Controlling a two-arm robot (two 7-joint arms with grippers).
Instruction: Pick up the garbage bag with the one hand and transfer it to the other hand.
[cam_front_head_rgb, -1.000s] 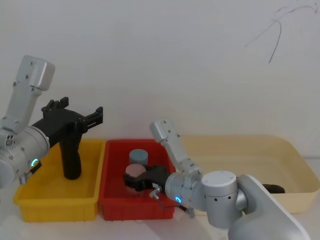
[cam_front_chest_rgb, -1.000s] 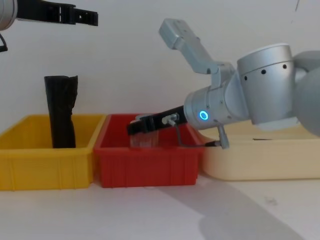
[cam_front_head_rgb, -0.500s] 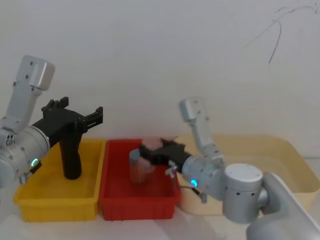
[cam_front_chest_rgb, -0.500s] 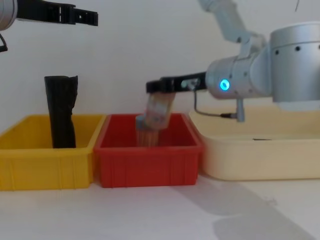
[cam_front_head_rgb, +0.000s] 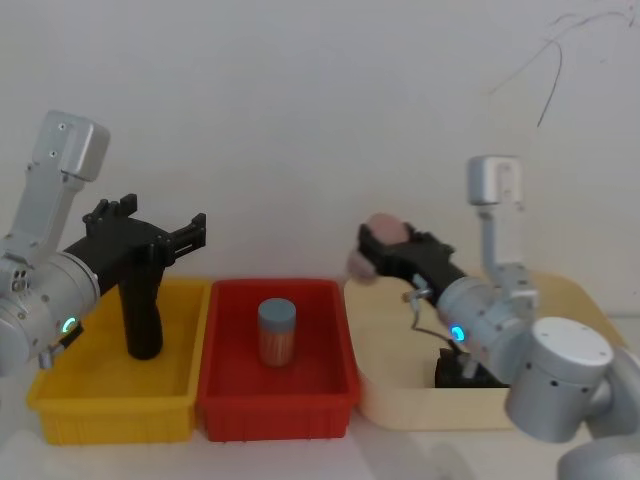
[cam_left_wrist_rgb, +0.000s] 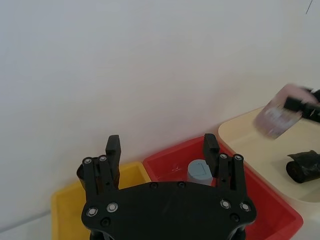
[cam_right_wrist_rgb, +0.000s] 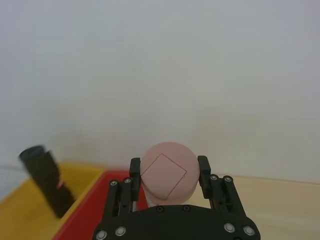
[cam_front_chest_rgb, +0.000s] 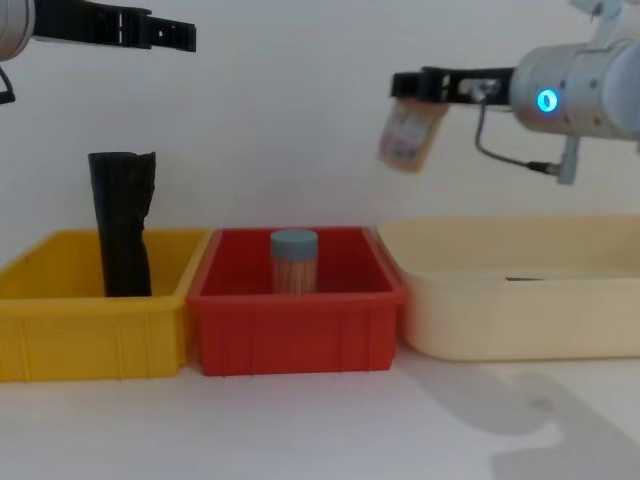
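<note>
On your left, the left gripper (cam_front_head_rgb: 185, 238) hovers with its jaws apart and nothing between them, above the yellow bin (cam_front_head_rgb: 60, 408). In that bin a black roll with a ragged top (cam_front_chest_rgb: 121, 222) stands upright; it is not the bag you want. Next comes the red bin (cam_front_head_rgb: 230, 410), where a blue-capped jar (cam_front_head_rgb: 277, 332) stands upright. Farther right, the right gripper (cam_front_head_rgb: 372, 250) is clamped on a pink-capped jar (cam_front_chest_rgb: 409, 136), holding it tilted in the air above the near-left corner of the cream tray (cam_front_head_rgb: 590, 300). The garbage bag (cam_left_wrist_rgb: 303, 165) lies on its side inside that tray, untouched by either gripper.

By my reading, the task proper has not begun: the bag is not yet picked up, and the handover is all still ahead. The right gripper first has a jar to get rid of.

The jar carries a label, but I can read no writing or brand on it, nor anywhere else.
</note>
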